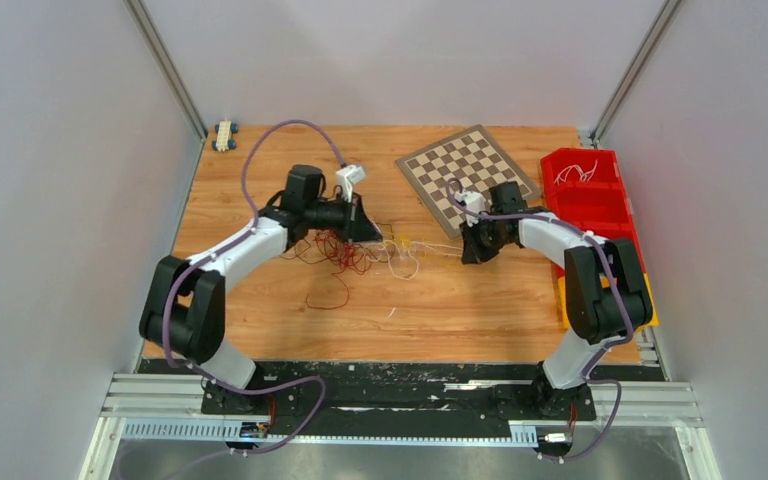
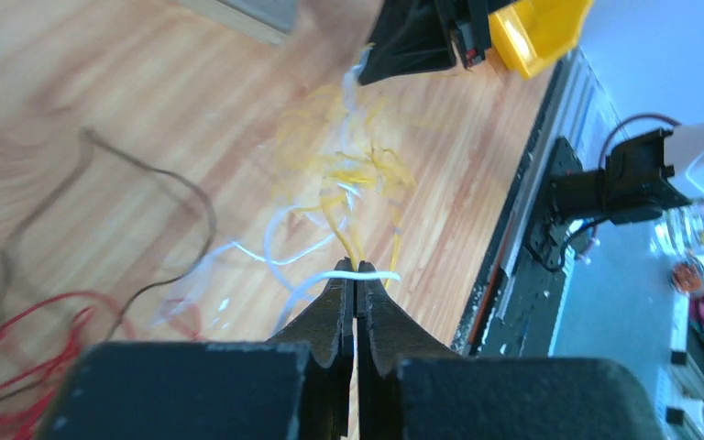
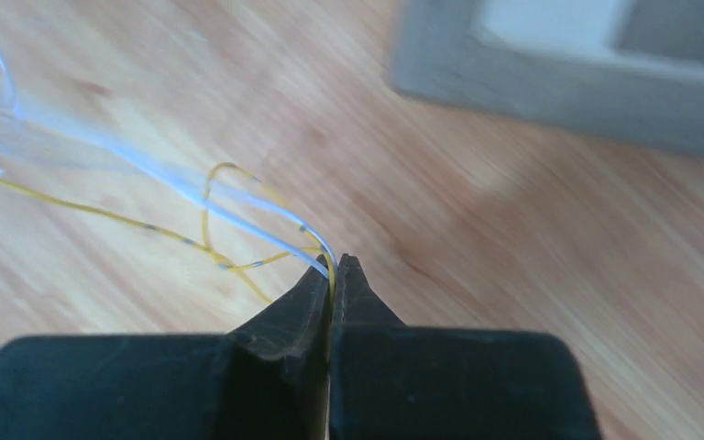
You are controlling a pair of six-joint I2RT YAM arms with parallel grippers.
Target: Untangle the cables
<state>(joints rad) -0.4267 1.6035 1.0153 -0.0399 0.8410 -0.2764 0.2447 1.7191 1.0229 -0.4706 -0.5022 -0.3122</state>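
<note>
The cables (image 1: 345,250) lie mid-table as a loose tangle: red and dark brown loops on the left, yellow and white strands (image 1: 405,250) on the right. My left gripper (image 1: 375,232) sits at the tangle's middle. In the left wrist view it (image 2: 356,270) is shut, with yellow cables (image 2: 353,174) running in between its tips and a white strand (image 2: 321,280) lying across them. My right gripper (image 1: 468,252) holds the tangle's right end. In the right wrist view it (image 3: 335,266) is shut on a yellow cable (image 3: 179,238), with a white cable (image 3: 238,215) reaching its left tip.
A chessboard (image 1: 468,175) lies at the back, just behind the right arm. Red bins (image 1: 590,190) stand along the right edge, with a yellow bin (image 2: 536,32) nearer the front. A small toy block (image 1: 224,135) sits at the back left corner.
</note>
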